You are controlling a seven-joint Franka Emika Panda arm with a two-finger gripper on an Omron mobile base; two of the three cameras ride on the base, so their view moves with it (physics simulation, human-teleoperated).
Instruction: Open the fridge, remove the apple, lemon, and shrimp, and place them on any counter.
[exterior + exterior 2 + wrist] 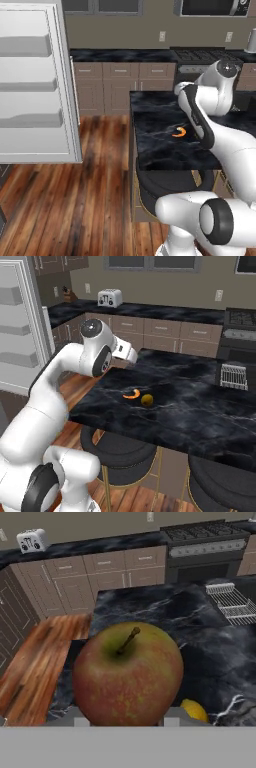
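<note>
In the hand view a red-and-yellow apple point(127, 672) with a brown stem sits between my gripper's point(125, 718) fingertips point(80, 718), held above the black marble counter point(200, 416). The gripper is shut on the apple. The yellow lemon point(146, 400) lies on the counter top, beside the orange curled shrimp point(132, 394); the lemon point(194, 710) peeks out below the apple. From the left base view the shrimp point(179, 132) lies on the counter point(160, 150) just left of my arm. The fridge point(30, 85) stands open at the left, showing white shelves.
Dark round stools point(120, 448) stand under the island's near edge. A wire dish rack point(234, 376) rests on its far right. Wall counters with brown drawers, a toaster point(109, 297) and a stove point(210, 547) run along the back. Wooden floor lies between island and fridge.
</note>
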